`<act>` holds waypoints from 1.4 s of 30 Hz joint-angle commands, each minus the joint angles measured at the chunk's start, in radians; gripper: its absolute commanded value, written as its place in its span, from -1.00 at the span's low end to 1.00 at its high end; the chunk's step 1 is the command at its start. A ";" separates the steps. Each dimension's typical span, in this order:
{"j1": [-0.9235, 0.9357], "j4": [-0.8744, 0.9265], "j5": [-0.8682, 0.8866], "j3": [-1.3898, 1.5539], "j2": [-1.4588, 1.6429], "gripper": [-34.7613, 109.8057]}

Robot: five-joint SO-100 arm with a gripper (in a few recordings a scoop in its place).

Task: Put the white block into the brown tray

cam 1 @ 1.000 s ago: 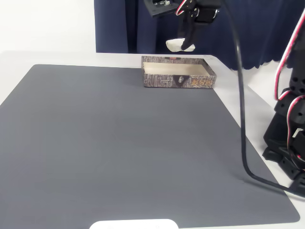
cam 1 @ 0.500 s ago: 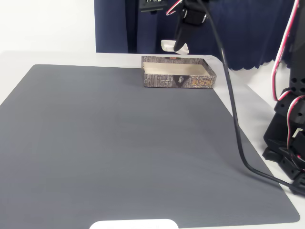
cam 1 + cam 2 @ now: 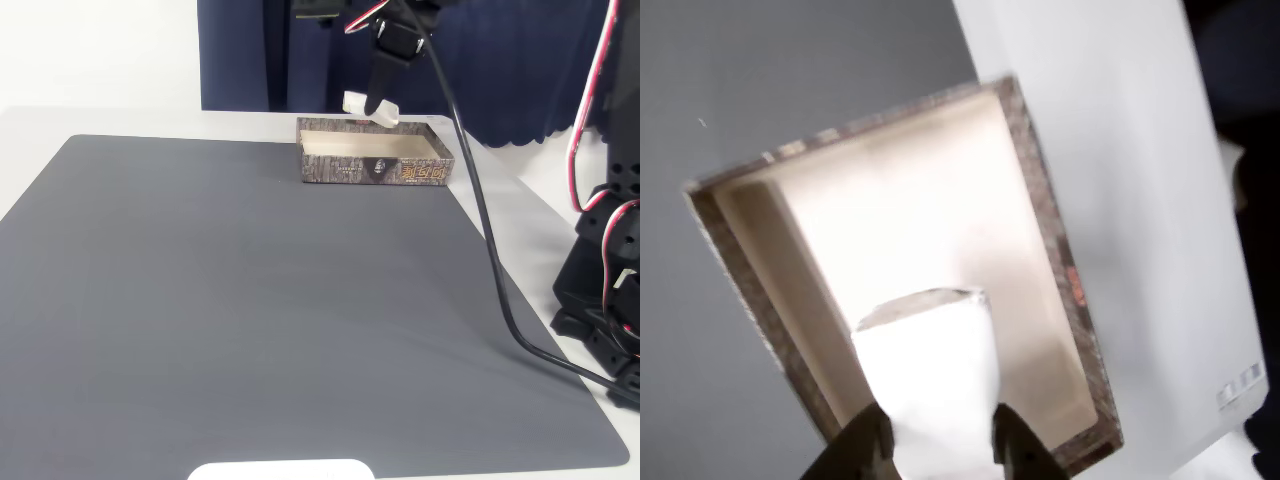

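Observation:
The brown tray stands at the far edge of the grey mat, its cream inside bare. Just above its back part hangs the white block, tilted, with my gripper shut on it. In the wrist view the white block sticks out from between the two dark fingers over the tray's floor. The block touches neither the tray walls nor its floor.
A large grey mat covers the white table. A black cable hangs from the arm down the mat's right side to the black arm base. A flat white slab lies at the front edge. A dark blue curtain is behind.
The gripper with the block has shifted left and dropped lower, closer to the tray's back wall. The block now tilts downward to the right.

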 commanded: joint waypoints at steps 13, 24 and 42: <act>-0.008 0.173 -0.152 -0.403 -0.278 -0.52; -0.005 0.287 -0.212 -0.640 -0.420 -0.52; 0.006 0.364 -0.236 -0.914 -0.623 -0.52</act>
